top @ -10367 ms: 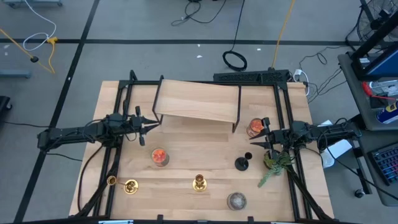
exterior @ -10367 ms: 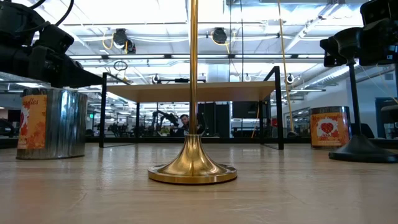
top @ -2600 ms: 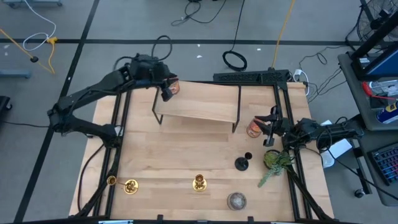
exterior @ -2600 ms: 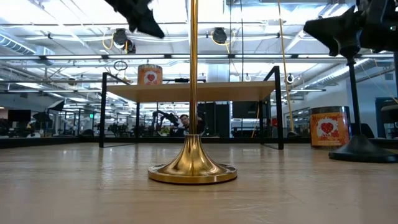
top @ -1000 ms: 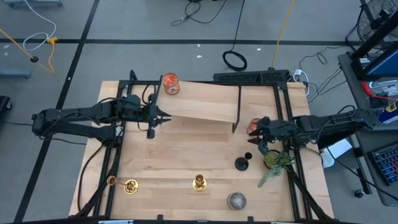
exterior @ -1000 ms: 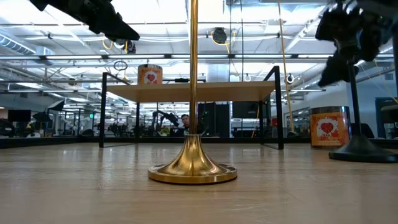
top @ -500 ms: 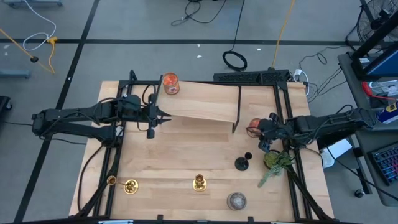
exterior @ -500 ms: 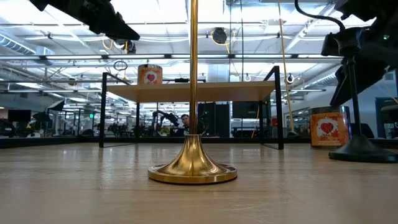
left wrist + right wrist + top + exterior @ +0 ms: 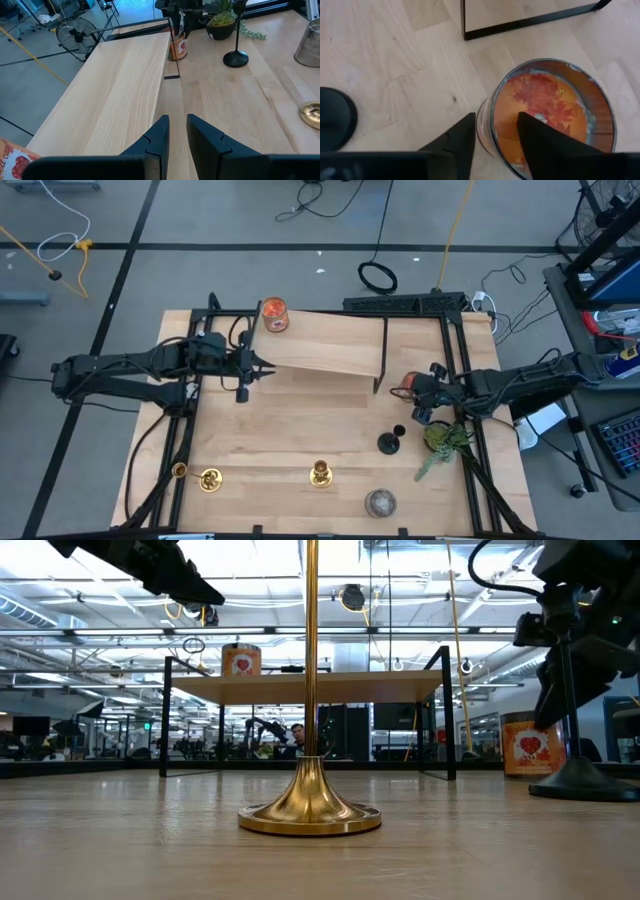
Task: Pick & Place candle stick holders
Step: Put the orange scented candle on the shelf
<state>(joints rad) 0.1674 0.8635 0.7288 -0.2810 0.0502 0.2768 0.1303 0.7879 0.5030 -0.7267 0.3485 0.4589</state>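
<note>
My right gripper (image 9: pixel 492 135) hangs over the orange jar candle (image 9: pixel 402 385) near the table's right edge, just beside the foot of the raised wooden shelf (image 9: pixel 325 345). The fingers stand a little apart, straddling the jar's near rim, one outside the glass and one over the wax (nothing gripped yet, as far as I can tell). My left gripper (image 9: pixel 174 131) waits by the shelf's left end, fingers slightly parted, holding nothing.

The holders themselves sit untouched: the black holder (image 9: pixel 389 442) stands just beside the jar toward the front edge, one brass holder (image 9: pixel 320 472) stands mid-table near the front edge, and the other brass holder (image 9: pixel 206 478) stands near the front left corner. A second orange jar (image 9: pixel 273 314) sits on the shelf's back left corner.

My worry is the rim grip. Glass pinched on one wall could slip or tip, and a tilting jar could knock over the slim black holder. The shelf's foot and the potted plant (image 9: pixel 440 438) also crowd my wrist, so a careless lift might catch them.
</note>
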